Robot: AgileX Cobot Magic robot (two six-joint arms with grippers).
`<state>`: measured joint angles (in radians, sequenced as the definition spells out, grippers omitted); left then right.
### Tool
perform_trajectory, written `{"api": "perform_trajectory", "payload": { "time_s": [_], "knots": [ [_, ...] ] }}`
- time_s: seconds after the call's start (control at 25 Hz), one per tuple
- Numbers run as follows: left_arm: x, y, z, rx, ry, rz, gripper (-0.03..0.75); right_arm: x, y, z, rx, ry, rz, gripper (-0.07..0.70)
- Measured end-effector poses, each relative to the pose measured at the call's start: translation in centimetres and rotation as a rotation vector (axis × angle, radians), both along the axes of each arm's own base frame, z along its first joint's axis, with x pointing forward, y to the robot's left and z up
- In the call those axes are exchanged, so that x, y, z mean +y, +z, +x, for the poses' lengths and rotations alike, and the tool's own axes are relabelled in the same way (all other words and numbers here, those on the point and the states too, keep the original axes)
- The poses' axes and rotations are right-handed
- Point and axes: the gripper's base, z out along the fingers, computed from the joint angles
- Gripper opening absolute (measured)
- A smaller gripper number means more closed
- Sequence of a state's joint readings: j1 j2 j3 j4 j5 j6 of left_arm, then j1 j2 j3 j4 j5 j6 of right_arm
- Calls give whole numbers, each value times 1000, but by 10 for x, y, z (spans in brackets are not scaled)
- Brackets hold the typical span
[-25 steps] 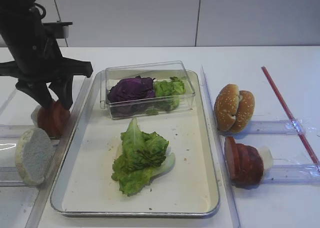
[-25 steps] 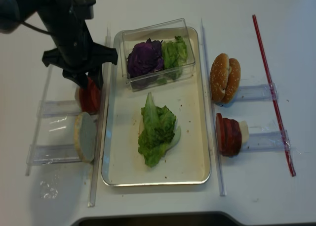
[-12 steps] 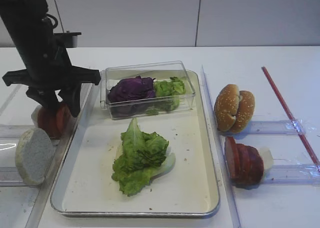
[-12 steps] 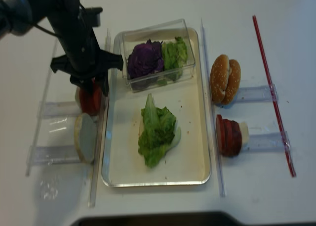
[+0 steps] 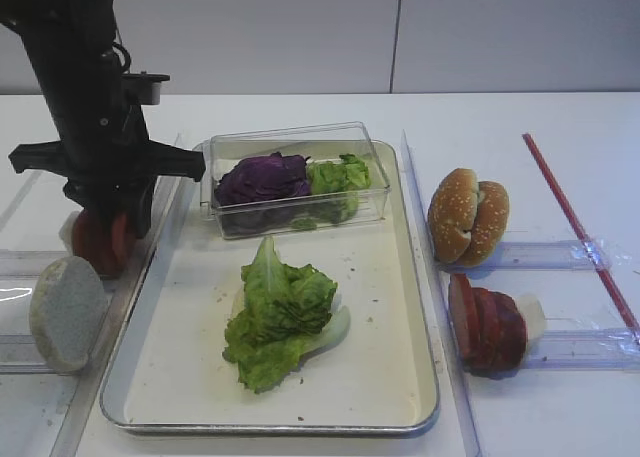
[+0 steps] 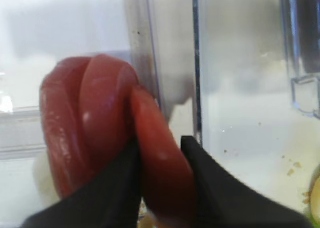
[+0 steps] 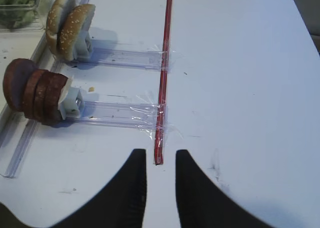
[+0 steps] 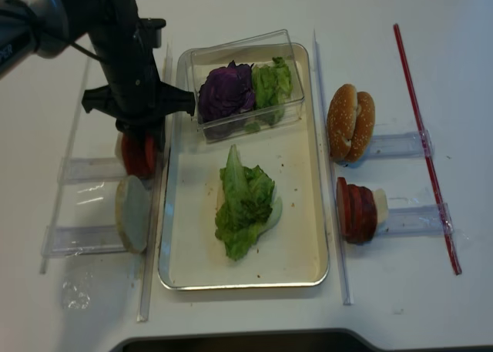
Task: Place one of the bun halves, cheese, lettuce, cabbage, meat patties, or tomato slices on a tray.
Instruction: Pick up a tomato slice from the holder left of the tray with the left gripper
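- The left gripper (image 6: 161, 188) stands over the tomato slices (image 5: 103, 242) to the left of the tray (image 5: 415, 307), its dark fingers (image 6: 210, 188) pinching the slice nearest the tray from both sides; the left wrist view shows the red flesh squeezed between them.
- The tomato slices stand on edge in a short row in a clear plastic holder (image 8: 92, 169), just outside the tray's left rim.
- A pale round slice (image 5: 66, 312), possibly a bun half seen from its cut side, leans upright in the holder nearer the camera.
- On the tray lies the lettuce (image 5: 283, 314), roughly at its middle, with a clear plastic box (image 5: 297, 177) of purple cabbage (image 5: 262, 178) and green leaves at the far end.
- Right of the tray, the bun halves (image 5: 468, 216) stand on edge together, and the meat patties (image 5: 487, 322) stand in a row in front of them.
- The right gripper (image 7: 161, 188) hovers over bare table near a red strip (image 7: 163, 73), its fingers slightly apart and holding nothing.
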<state>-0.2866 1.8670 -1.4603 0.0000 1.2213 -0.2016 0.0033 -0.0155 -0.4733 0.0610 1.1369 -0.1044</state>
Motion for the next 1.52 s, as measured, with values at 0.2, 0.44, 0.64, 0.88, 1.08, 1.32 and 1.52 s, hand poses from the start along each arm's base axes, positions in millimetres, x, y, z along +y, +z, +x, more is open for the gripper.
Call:
{"api": "perform_trajectory", "payload": {
  "time_s": [0.2,0.44,0.64,0.88,1.08,1.32,1.52],
  "knots": [
    [1,0,1,-6,-5,15,97,0,0,0,0,0,0,179],
    [0,8,2,-27,0,-8,95,0,0,0,0,0,0,179],
    [1,32,-6,-92,2,-35,94,0,0,0,0,0,0,179],
    [0,60,-24,-140,20,-120,94,0,0,0,0,0,0,179],
    [-5,64,-58,-122,-3,-129,94,0,0,0,0,0,0,179],
    [-25,57,-92,-72,-68,-136,94,0,0,0,0,0,0,179],
    [-42,54,-104,-52,-106,-137,94,0,0,0,0,0,0,179]
  ]
}}
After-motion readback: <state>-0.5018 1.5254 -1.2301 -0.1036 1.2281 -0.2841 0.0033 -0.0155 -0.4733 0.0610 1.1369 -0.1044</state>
